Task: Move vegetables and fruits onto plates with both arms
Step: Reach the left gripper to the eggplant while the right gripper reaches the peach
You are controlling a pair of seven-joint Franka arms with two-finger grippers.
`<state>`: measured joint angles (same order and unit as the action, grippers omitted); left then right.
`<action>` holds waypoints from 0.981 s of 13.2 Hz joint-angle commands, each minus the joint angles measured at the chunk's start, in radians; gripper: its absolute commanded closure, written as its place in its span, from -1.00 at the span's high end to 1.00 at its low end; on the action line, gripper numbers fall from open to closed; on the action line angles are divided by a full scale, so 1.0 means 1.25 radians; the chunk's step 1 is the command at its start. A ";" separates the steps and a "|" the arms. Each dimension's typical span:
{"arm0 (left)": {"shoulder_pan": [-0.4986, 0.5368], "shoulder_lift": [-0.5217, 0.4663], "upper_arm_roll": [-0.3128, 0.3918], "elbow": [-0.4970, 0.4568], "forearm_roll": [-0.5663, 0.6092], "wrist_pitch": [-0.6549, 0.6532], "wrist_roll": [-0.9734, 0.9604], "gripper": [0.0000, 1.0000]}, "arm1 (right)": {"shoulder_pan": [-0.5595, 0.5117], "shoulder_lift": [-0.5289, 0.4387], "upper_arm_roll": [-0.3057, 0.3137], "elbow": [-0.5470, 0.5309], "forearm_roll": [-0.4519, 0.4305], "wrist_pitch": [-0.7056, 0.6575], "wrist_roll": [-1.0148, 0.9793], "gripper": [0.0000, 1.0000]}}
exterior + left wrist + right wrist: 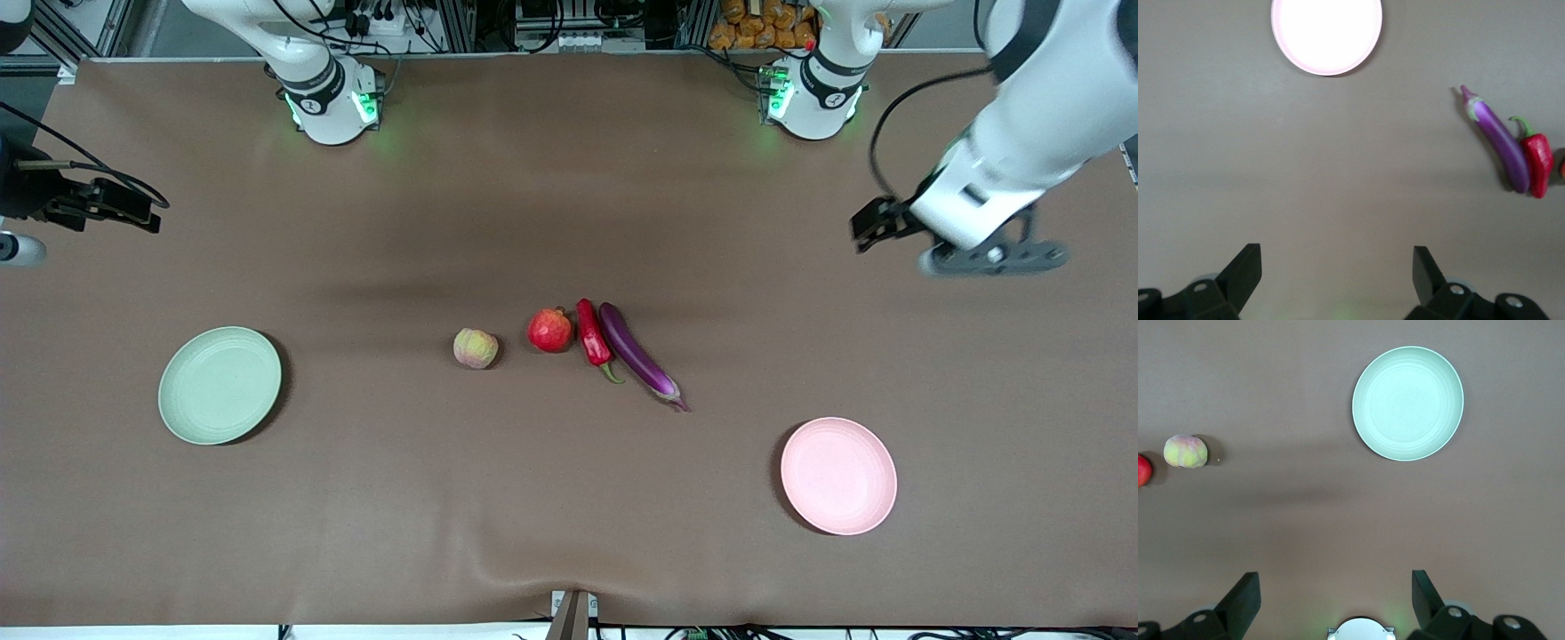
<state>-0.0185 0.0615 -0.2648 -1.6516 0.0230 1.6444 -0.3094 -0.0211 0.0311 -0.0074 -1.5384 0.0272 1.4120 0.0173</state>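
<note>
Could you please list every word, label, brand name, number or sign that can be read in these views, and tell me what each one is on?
No readable text in any view.
Right arm base: a small round dark mark, too small to read.
Left arm base: a similar small mark, too small to read.
Green plate, pink plate, fruits, vegetables and table cover: no print.

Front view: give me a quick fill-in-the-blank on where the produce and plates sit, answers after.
1. The red chili pepper lies between the pomegranate and the ____.
2. The plate toward the left arm's end of the table is pale ____.
3. Both plates are ____ of food.
4. The peach sits on the ____.

Missing words: eggplant; pink; empty; table.
</note>
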 commanded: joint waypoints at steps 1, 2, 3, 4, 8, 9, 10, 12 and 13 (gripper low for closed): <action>-0.001 0.062 -0.057 0.013 -0.009 0.051 -0.115 1.00 | 0.012 0.028 -0.001 0.013 0.022 0.013 0.009 1.00; -0.004 0.086 -0.079 0.013 -0.004 0.077 -0.170 1.00 | 0.014 0.040 -0.003 0.013 0.041 0.021 0.009 1.00; -0.021 0.111 -0.091 0.013 0.000 0.102 -0.238 1.00 | 0.013 0.054 -0.003 0.013 0.059 0.028 0.009 1.00; -0.045 0.136 -0.091 0.012 0.005 0.119 -0.298 1.00 | 0.016 0.072 -0.003 0.013 0.071 0.041 0.009 1.00; -0.125 0.212 -0.091 -0.013 0.029 0.216 -0.478 1.00 | 0.017 0.176 -0.003 0.012 0.172 0.124 0.005 1.00; -0.142 0.228 -0.091 -0.025 0.051 0.252 -0.532 1.00 | 0.029 0.195 -0.003 0.011 0.175 0.154 0.006 1.00; -0.156 0.250 -0.091 -0.026 0.076 0.273 -0.573 1.00 | 0.038 0.207 -0.003 0.011 0.176 0.177 0.006 1.00; -0.189 0.297 -0.091 -0.026 0.093 0.327 -0.670 1.00 | 0.062 0.223 -0.003 0.011 0.175 0.212 0.013 1.00; -0.202 0.325 -0.091 -0.026 0.111 0.364 -0.732 1.00 | 0.079 0.233 -0.003 0.011 0.175 0.218 0.016 1.00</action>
<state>-0.2467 0.4210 -0.3779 -1.6883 0.1173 2.0374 -1.1110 0.0436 0.3123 -0.0057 -1.5404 0.2289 1.6796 0.0176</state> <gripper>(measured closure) 0.000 0.000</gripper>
